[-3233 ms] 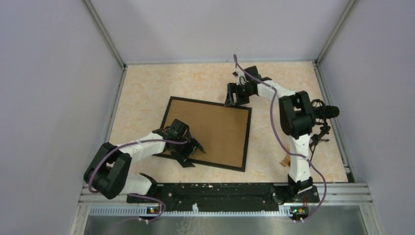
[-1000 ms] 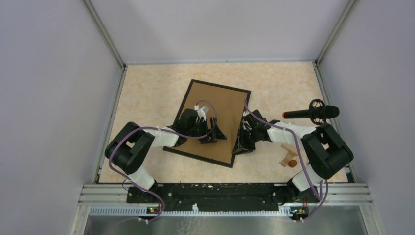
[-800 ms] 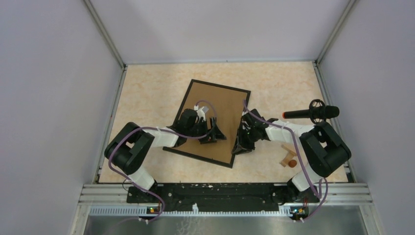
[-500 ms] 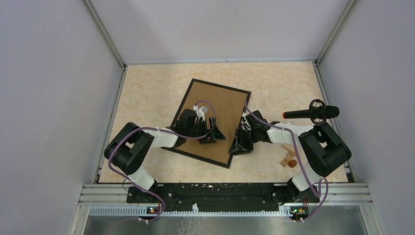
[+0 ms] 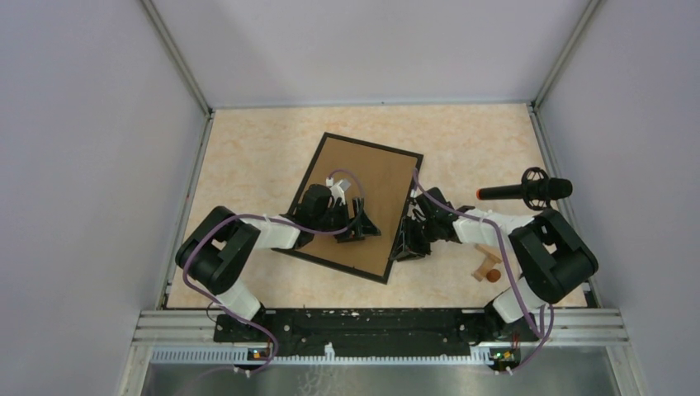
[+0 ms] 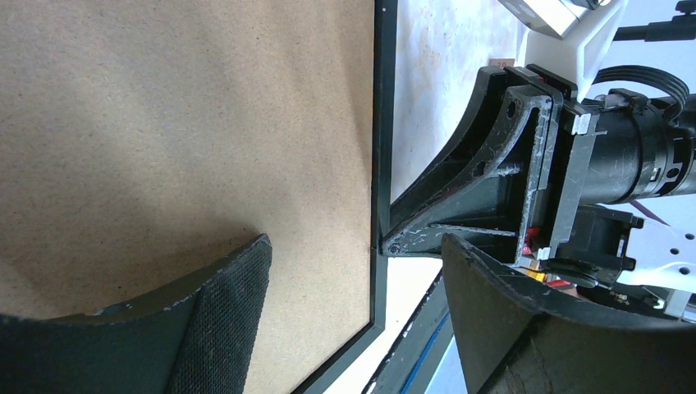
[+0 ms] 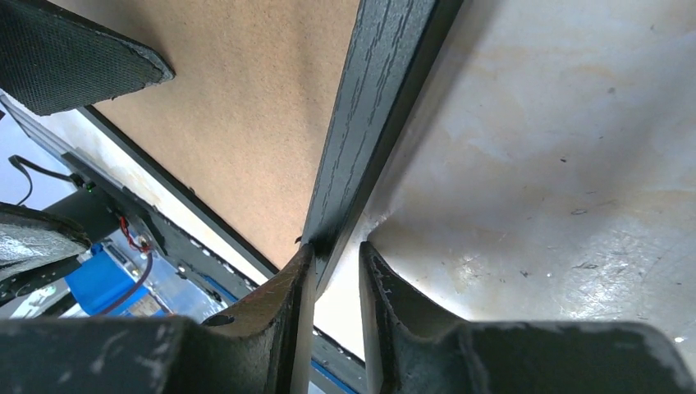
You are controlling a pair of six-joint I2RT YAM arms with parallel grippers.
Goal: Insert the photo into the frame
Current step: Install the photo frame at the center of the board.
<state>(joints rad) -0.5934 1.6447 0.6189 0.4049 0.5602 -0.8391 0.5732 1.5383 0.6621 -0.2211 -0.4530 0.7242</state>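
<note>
Two arms are at one frame.

Top view: the frame [image 5: 367, 186] lies flat at the centre of the table [image 5: 248, 148], brown backing up, thin black border all round, and turned askew to the table's edges. The left gripper [image 5: 363, 221] is over the backing in the lower middle of the frame, spread wide. The right gripper [image 5: 405, 244] is at the frame's right border, near its lower right corner. A microphone [image 5: 528, 190] and a small wooden piece [image 5: 485, 266] are at the right of the table, apart from the frame.

Left wrist view: the left fingers [image 6: 222, 320] stand far apart, one low over the backing, the other also over it. Contact with the backing cannot be confirmed. The right gripper's tip meets the border, right of centre.

Right wrist view: the right fingers [image 7: 386, 320] are drawn almost together at bottom centre, with only a slit between them. Their tips are on either side of the border. Whether they pinch it cannot be determined.
</note>
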